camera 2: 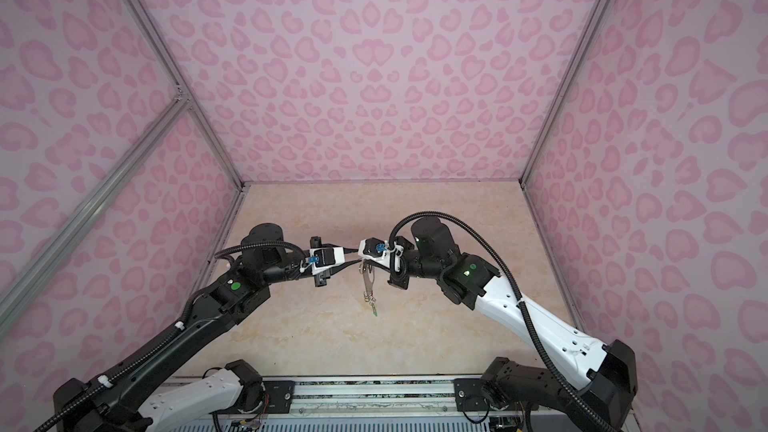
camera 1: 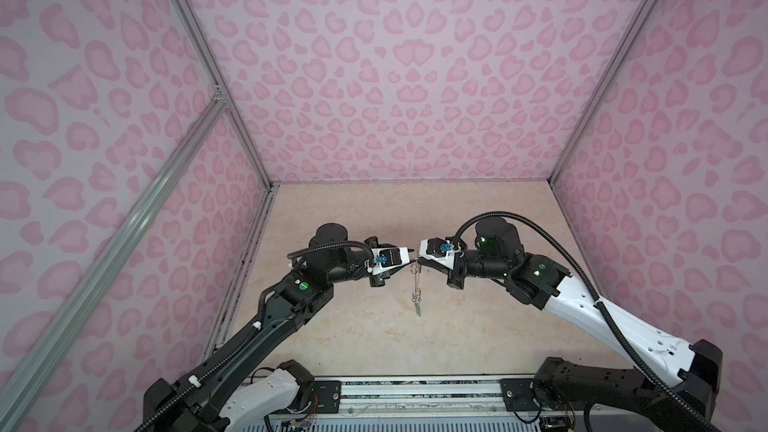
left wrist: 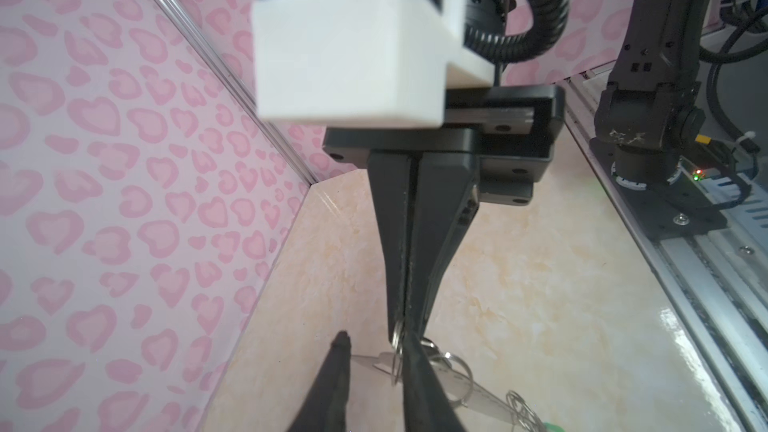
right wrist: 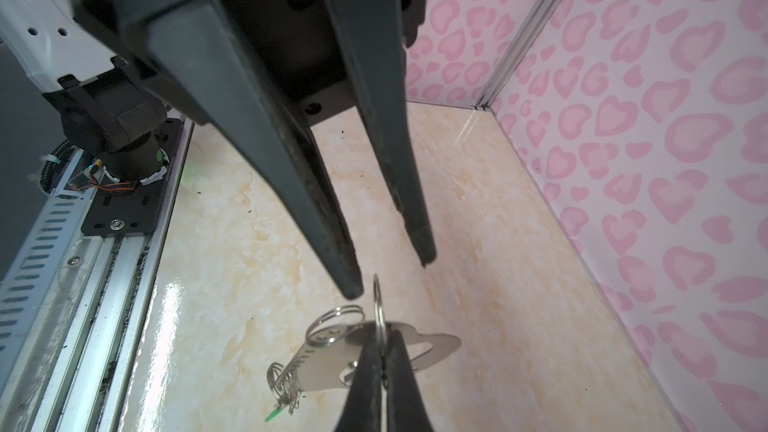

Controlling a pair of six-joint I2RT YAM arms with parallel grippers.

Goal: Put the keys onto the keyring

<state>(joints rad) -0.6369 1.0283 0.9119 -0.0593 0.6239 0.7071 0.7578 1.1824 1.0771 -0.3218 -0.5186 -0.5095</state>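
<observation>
Left pincer [right wrist: 390,276] has its jaws apart and holds nothing. An upright split ring [right wrist: 377,301] appears to sit between its tips, close to one finger; I cannot tell if they touch.

Between the two arms, well above the table [camera 1: 478,326], hangs the keyring [camera 2: 368,280]. Its flat grey plate dangles from that ring, with a bunch of smaller rings [right wrist: 284,384] at the low end and the green-tagged key [right wrist: 272,414] beneath them. No black-tagged key shows in any view.

Right pincer [left wrist: 400,332] is pinched tight on the split ring and carries the whole load.

The plate looks light, stiff and slick, and it probably swings freely. A hold on its flat face near the handle slot would likely steady it better than one on thin wire. The wire ring is narrow and springy, and could twist out of a loose pinch.

Left arm [camera 1: 266,317] reaches in with its wrist roughly level, fingers pointing at the right pincer. Right arm [camera 1: 602,313] mirrors it, so the tips meet almost nose to nose.
</observation>
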